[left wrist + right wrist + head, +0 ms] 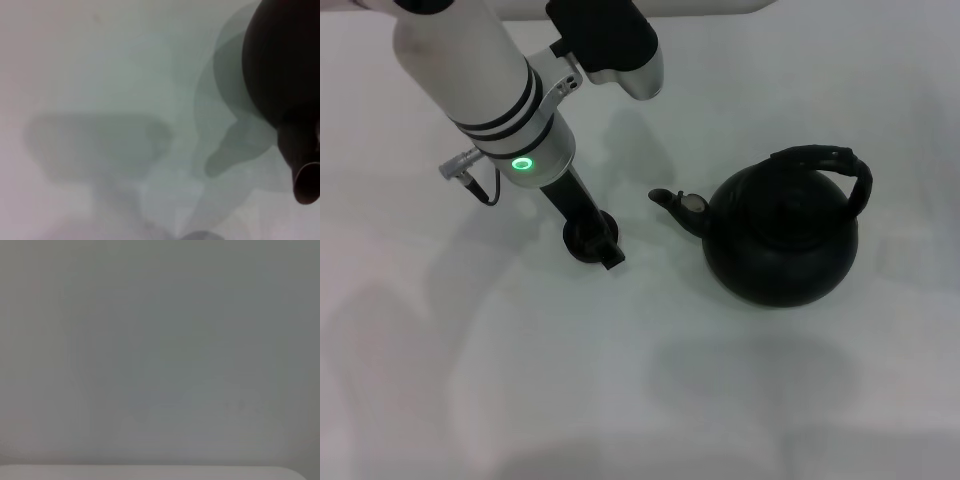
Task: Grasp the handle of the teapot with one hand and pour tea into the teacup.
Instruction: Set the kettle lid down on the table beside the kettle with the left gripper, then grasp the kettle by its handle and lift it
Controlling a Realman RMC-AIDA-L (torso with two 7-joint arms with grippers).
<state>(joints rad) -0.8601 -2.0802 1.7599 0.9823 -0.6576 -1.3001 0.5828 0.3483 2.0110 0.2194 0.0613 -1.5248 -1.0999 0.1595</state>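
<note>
On the white table (470,380), seen from the head, the left gripper (592,240) sits at the teacup (582,238); whether its fingers grip it is unclear. Right of them the teapot (782,240) stands upright, handle (825,165) untouched. From the left wrist, the teapot's spout (302,172) shows. The right wrist view shows only bare surface.

Lighting: even, bright overhead; soft overlapping shadows on white tabletop (800,400). Left wrist view: teapot (285,65) blurred, out of focus. Right wrist view: featureless grey.

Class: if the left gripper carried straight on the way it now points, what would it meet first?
Probably the teacup: the left gripper points downward at it and seems already on it, though depth is unclear. The teapot sits off to the side.
</note>
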